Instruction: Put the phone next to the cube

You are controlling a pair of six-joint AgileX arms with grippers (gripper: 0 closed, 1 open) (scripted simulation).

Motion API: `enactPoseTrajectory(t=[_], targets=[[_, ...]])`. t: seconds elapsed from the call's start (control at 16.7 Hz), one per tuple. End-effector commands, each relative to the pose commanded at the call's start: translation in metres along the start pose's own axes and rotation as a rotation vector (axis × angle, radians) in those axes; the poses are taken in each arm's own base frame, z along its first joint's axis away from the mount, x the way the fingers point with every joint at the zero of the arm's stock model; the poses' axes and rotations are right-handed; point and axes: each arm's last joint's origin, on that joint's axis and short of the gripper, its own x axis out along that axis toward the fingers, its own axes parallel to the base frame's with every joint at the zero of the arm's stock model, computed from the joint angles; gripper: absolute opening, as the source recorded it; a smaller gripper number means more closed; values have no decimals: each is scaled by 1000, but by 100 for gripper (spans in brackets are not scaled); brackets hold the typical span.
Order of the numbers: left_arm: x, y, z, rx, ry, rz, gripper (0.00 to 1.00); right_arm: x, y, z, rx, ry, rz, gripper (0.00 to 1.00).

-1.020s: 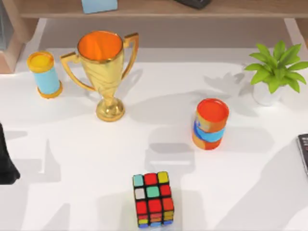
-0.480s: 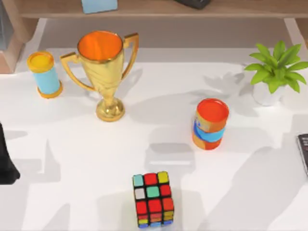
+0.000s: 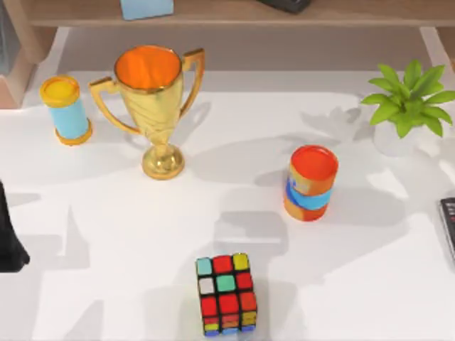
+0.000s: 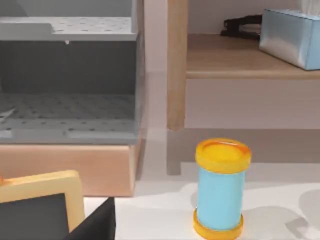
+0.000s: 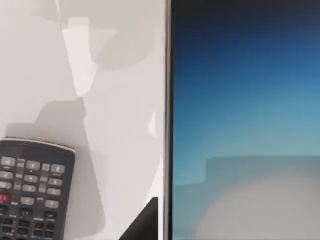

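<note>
The cube [image 3: 226, 293] stands near the table's front edge at the middle, with its black frame and mixed colour stickers. In the right wrist view the phone [image 5: 245, 125] is very close, a black-edged slab with a face shading from dark blue to white. A dark part of my right gripper [image 5: 145, 225] shows beside the phone's edge. Whether it grips the phone I cannot tell. My left gripper [image 3: 8, 245] sits parked at the table's left edge.
A gold trophy [image 3: 153, 106] and a yellow-capped blue cylinder [image 3: 64, 110] stand at the back left. An orange-and-blue striped cylinder [image 3: 311, 182] stands right of centre, a potted plant [image 3: 405, 106] at the back right. A remote [image 3: 448, 227] lies at the right edge.
The broad shadow over the table's front right has spread towards the left. The cube, trophy, cylinders and left arm have not moved.
</note>
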Motion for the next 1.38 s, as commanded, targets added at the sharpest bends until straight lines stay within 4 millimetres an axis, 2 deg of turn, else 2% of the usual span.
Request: enactPoseTrajectory(t=[0.24, 0.42, 0.66, 0.9, 1.14, 1.38], targets=[[0, 0, 0, 0, 0, 0, 100, -26, 57, 11, 122, -46, 31, 0], [0, 0, 0, 0, 0, 0, 100, -37, 105, 10, 194, -41, 77, 0], [0, 0, 0, 0, 0, 0, 100, -39, 166, -3, 255, 13, 136, 0], [0, 0, 0, 0, 0, 0, 100, -33, 220, -24, 272, 104, 163, 0], [0, 0, 0, 0, 0, 0, 100, -20, 258, -48, 268, 197, 151, 0], [0, 0, 0, 0, 0, 0, 100, -5, 277, -64, 262, 263, 121, 0]])
